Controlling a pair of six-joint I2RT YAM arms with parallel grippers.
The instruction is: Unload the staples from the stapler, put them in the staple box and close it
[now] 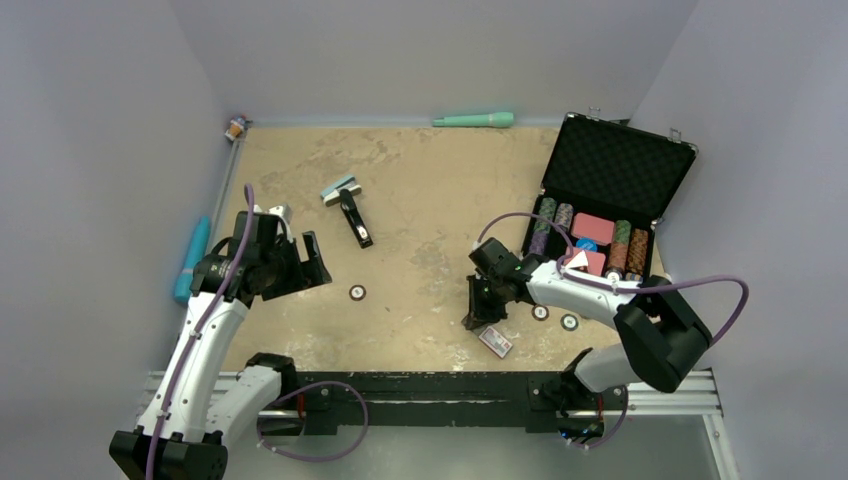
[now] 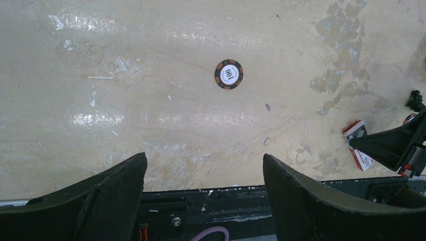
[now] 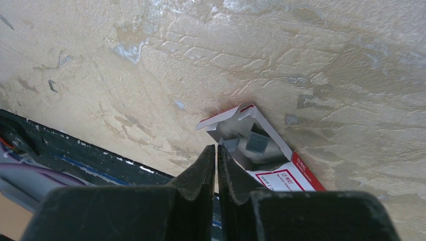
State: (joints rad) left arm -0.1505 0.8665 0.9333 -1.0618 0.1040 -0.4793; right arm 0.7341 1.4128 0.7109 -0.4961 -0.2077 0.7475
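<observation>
The slim black stapler [image 1: 355, 217] lies on the tan table at the back left of centre, its silvery end towards me; it shows only in the top view. My left gripper [image 1: 303, 268] hangs open and empty in front of and to the left of it, over bare table in the left wrist view [image 2: 205, 159]. My right gripper [image 1: 478, 312] is shut, with nothing visible between its fingertips [image 3: 216, 149]. It hovers at the open end of a red and white staple box [image 3: 261, 153], which holds a silvery block of staples [image 3: 257, 142]. The box also shows in the top view [image 1: 495, 342].
Poker chips lie loose [image 1: 357, 292], [image 1: 540, 313], [image 1: 569, 322]. An open black case [image 1: 615, 165] with chips stands at the back right. A teal and white block [image 1: 340, 190] lies by the stapler. A teal pen [image 1: 473, 120] lies along the back wall, a teal object [image 1: 190, 258] at the left edge.
</observation>
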